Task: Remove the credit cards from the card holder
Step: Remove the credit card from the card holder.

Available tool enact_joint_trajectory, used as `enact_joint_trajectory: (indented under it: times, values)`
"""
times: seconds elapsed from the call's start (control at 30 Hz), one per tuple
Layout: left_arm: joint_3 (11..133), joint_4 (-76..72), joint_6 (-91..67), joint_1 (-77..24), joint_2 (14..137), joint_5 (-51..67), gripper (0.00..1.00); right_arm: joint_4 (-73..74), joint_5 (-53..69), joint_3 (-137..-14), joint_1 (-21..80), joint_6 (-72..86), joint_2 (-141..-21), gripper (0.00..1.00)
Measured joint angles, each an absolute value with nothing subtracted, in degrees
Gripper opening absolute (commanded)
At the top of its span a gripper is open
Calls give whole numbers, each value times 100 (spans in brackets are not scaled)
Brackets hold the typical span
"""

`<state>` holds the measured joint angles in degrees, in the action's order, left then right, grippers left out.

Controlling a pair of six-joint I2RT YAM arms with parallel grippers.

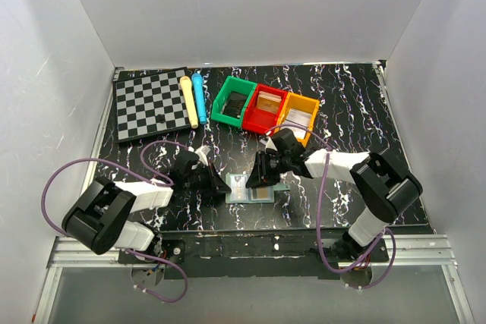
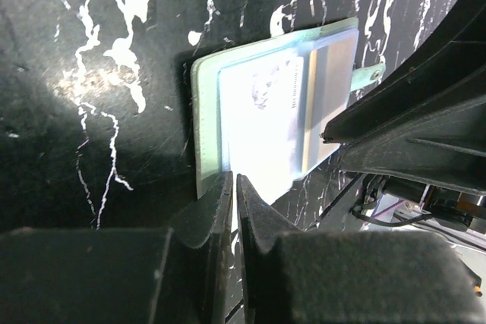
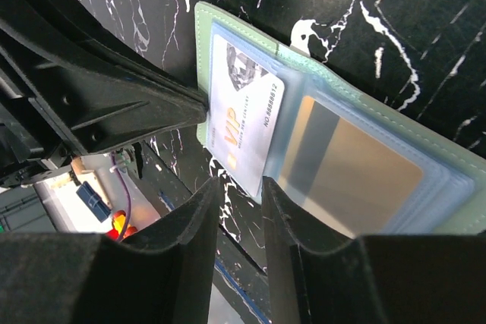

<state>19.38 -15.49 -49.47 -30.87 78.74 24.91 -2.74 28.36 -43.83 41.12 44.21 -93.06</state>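
Open card holder (image 1: 251,188) lies flat on the table (image 1: 349,96) near the front edge, between both arms — white card (image 3: 247,111) and tan card (image 3: 357,180) sit in its pockets. Pincer of left gripper (image 2: 234,178) clenched at holder's edge, grasp unclear. On right gripper (image 3: 239,184) jaws parted — at white card's lower corner.

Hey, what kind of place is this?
Probably a robotics lab test cell: white walls box in a black marbled table, two robot arms are bolted along its near edge, and a chessboard and coloured bins sit out as props.
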Motion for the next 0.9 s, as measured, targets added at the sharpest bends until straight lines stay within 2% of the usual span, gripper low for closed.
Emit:
enact_joint_trajectory:
  times: [0.9]
  values:
    - [1846, -1791, -4976, -3087, 8051, 2493, 1, -491, 2714, -4386, 4241, 4501, -9509, 40]
